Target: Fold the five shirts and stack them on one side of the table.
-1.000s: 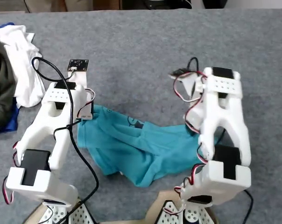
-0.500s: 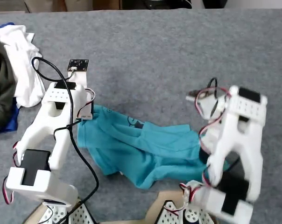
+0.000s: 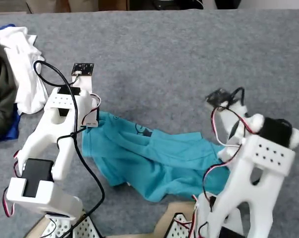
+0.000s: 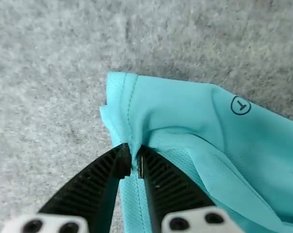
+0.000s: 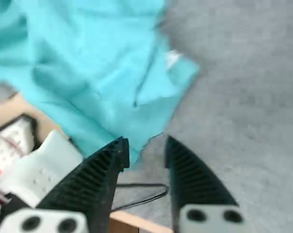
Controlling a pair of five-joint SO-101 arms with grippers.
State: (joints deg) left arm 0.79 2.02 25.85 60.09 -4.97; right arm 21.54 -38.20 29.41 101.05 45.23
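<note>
A shirt (image 3: 154, 158) is laid on the table (image 3: 189, 44) near the front, one edge pinched in the left gripper (image 4: 132, 162); a clothes pile (image 3: 11, 84) is heaped far left.

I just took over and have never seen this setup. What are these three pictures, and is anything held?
Two white robot arms sit side by side at a grey table. The high view looks down on both; the other two come from a camera on each arm's wrist, looking along its black gripper. A crumpled teal shirt lies between the arms; a pile of other shirts sits at the table's edge. The left gripper is shut on a fold of the teal shirt. The right gripper is open over the shirt's edge, holding nothing.
</note>
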